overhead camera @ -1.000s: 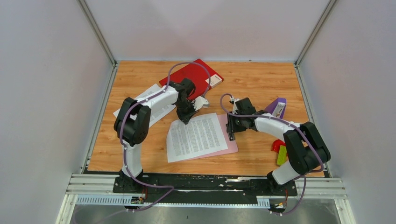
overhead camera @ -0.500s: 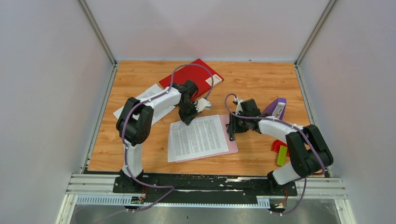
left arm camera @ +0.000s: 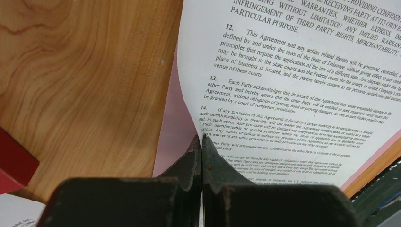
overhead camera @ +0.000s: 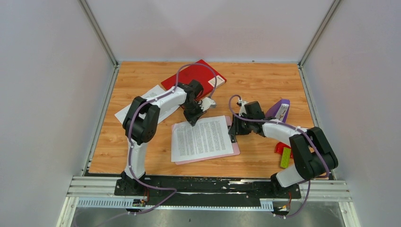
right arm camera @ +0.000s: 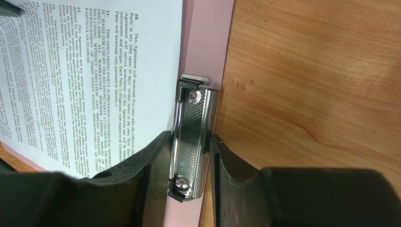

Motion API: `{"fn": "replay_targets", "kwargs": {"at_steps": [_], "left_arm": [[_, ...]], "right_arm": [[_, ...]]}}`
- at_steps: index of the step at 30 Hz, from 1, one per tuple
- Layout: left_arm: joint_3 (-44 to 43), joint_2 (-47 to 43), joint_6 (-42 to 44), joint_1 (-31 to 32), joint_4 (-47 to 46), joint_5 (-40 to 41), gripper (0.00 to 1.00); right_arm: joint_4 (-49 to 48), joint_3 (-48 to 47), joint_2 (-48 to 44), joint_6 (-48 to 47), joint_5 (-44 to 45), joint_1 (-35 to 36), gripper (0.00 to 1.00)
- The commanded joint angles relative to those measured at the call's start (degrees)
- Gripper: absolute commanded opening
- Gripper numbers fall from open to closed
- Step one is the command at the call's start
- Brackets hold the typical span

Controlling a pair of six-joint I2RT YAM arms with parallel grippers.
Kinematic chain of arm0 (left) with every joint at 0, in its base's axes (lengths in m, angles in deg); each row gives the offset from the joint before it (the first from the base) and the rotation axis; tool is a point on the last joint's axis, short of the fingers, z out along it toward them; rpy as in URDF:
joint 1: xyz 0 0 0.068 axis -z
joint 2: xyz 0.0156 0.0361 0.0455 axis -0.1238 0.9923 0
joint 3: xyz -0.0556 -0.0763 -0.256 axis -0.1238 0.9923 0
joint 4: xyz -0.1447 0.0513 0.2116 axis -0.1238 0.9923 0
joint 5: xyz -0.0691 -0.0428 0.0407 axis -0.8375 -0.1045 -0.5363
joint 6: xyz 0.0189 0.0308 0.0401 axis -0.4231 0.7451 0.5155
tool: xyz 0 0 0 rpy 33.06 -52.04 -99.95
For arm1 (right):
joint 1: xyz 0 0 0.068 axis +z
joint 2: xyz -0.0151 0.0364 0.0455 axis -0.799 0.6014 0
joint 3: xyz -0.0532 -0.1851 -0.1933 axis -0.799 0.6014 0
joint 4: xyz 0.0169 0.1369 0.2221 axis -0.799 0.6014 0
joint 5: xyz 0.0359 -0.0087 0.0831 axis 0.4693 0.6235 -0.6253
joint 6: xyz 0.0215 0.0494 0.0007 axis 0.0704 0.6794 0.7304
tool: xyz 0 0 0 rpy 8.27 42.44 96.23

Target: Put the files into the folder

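A printed sheet of the files [overhead camera: 201,138] lies on a pink clipboard [overhead camera: 231,150] mid-table. My left gripper [overhead camera: 195,120] is shut on that sheet's far edge; in the left wrist view the jaws [left arm camera: 202,138] pinch the sheet [left arm camera: 293,85] at its edge, lifted off the pink board [left arm camera: 170,137]. My right gripper [overhead camera: 234,130] is shut on the clipboard's metal clip [right arm camera: 191,137], one finger on each side. Another sheet [overhead camera: 125,112] lies at the left, partly under the left arm. The red folder [overhead camera: 194,75] lies shut at the back, behind the left gripper.
A purple object [overhead camera: 280,109] stands right of the right gripper. Small red and yellow-green items [overhead camera: 283,153] sit near the right arm's base. A corner of the red folder [left arm camera: 12,163] shows at the left wrist view's lower left. Walls enclose the table on three sides.
My left gripper has shifted slightly right and nearer with the sheet's far edge in it. The sheet and clipboard have turned a little. The right gripper stays on the clip.
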Motion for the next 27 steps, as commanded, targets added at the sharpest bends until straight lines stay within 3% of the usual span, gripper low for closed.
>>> {"fn": "replay_targets", "kwargs": {"at_steps": [1,18,25,27], "left_arm": [[-2.55,1.42,-3.22,0.23,0.49,-2.28,0.00],[-3.35,2.59,-6.09,0.22,1.21,-3.84,0.00],[-3.84,3.16,-7.37,0.21,4.67,0.52,0.00],[-4.13,2.81,-7.88,0.21,4.28,0.24,0.07]], "right_arm": [[0.11,3.02,-0.02,2.74,-3.07,-0.49,0.00],[-2.83,4.93,0.51,4.74,-4.63,-1.31,0.00],[-3.37,5.97,0.01,5.01,-4.45,-2.11,0.00],[-3.81,6.02,0.24,5.00,-4.72,-2.15,0.00]]}}
